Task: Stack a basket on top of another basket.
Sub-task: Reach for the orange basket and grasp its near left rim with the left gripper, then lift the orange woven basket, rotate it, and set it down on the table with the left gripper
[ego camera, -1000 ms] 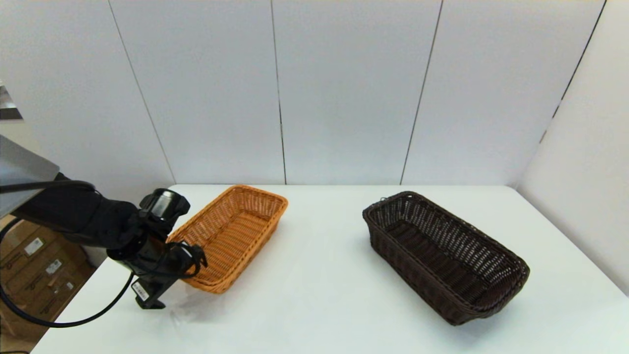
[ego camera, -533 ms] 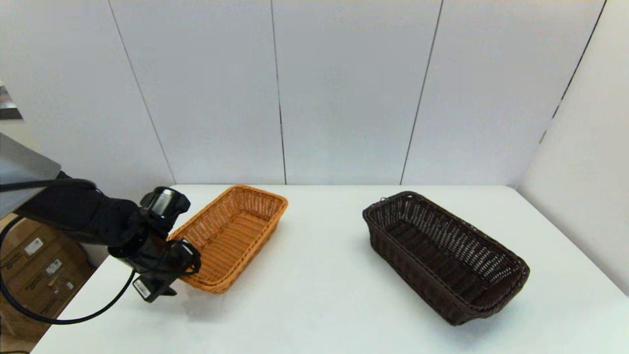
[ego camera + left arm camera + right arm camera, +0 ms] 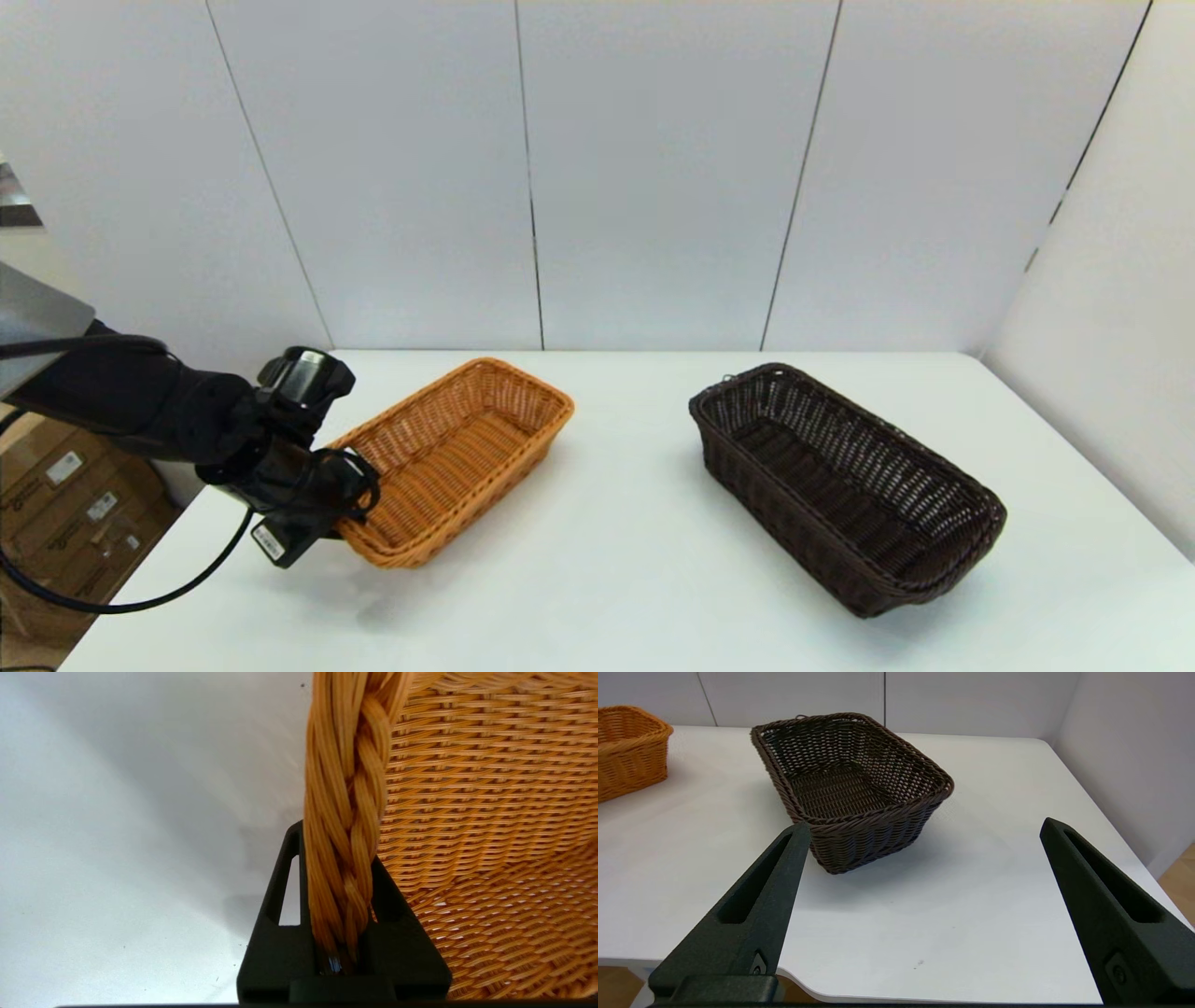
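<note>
Since the earlier frame the orange-tan basket (image 3: 457,462) had swung slightly: its far end had shifted a little toward the middle of the table (image 3: 616,560), and the left gripper had just closed on its near end. That gripper was clamped on the braided rim (image 3: 343,812) at the basket's near short end, close to the table's left edge, one finger (image 3: 280,891) outside the wall and the other inside. The basket still lay on the table. The dark brown basket (image 3: 840,485) sat flat toward the right edge, well apart from the orange one and untouched. The right gripper (image 3: 920,858) hovered off the near edge with its fingers spread wide, holding nothing, facing the dark basket's near end.

The risk lay in the single-ended hold. Pinched only at one short rim, the long basket could pivot or droop, and the rounded braid might slip between the fingers during a fast swing. If carried across tilted, its low end could catch the dark basket's rim and shove it toward the right edge, or it could settle crooked rather than nest.
</note>
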You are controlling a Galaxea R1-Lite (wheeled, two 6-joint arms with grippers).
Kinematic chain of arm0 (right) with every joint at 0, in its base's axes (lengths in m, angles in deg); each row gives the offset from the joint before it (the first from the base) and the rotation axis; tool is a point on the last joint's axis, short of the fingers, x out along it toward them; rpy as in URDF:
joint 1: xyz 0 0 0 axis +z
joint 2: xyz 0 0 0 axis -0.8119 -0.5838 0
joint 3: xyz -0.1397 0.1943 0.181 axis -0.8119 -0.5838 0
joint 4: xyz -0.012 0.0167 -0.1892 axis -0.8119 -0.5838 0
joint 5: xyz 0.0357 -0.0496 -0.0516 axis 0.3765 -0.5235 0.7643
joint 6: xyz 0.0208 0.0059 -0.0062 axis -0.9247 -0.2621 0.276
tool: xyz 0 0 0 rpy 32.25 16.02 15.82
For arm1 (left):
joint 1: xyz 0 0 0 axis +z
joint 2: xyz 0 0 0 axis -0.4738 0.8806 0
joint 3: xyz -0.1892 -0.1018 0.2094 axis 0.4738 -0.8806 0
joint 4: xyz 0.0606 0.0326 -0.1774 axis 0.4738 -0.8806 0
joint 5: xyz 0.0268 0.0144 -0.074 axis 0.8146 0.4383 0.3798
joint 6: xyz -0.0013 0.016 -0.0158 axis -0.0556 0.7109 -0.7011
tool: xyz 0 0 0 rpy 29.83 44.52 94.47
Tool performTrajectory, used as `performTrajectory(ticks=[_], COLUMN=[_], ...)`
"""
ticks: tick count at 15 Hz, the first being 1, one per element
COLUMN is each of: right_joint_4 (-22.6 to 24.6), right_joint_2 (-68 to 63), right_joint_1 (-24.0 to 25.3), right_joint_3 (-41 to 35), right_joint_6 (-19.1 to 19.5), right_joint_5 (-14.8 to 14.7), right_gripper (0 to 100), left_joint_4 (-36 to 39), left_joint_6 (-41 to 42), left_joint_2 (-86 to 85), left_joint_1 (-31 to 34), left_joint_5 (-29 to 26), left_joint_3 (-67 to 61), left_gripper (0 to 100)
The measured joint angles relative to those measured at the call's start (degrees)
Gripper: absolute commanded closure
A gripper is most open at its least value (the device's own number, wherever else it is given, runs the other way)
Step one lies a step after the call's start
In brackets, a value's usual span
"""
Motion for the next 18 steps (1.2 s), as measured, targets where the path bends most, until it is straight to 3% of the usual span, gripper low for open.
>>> performTrajectory(ticks=[11,18], right_joint_4=[0.00,0.01], right_joint_2=[0.00,0.00], right_joint_1=[0.00,0.00], right_joint_3=[0.00,0.00], right_joint_6=[0.00,0.00], right_joint_5=[0.00,0.00], right_gripper=[0,0], left_joint_4=[0.63,-3.06], left_joint_6=[0.68,12.64], left_joint_2=[-15.18,-19.21], left_joint_1=[7.38,-1.54], left_joint_5=[-9.70,-9.76], left_joint_3=[-0.38,-0.60], left_gripper=[100,100])
